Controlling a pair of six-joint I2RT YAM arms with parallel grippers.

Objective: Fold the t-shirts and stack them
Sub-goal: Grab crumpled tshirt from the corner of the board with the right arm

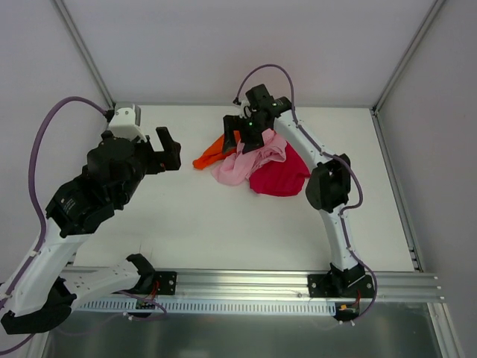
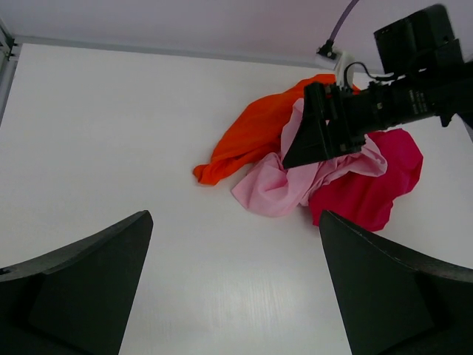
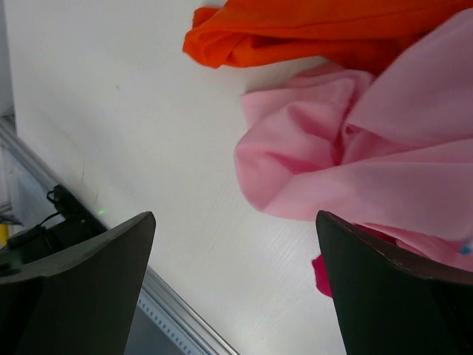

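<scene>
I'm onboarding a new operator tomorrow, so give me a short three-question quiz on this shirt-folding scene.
1. True or false: the orange t-shirt lies folded flat.
2. Which t-shirt lies between the orange one and the red t-shirt?
3. The right arm has its jaws above the shirts. Are they A) open, B) shut on cloth, C) out of view?

Key: 1 false, it is crumpled; 2 the pink t-shirt; 3 A.

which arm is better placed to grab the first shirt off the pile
Right. The right arm hangs with open jaws above the pink shirt; the left arm is off to the side, over the table, away from the shirts.
</scene>
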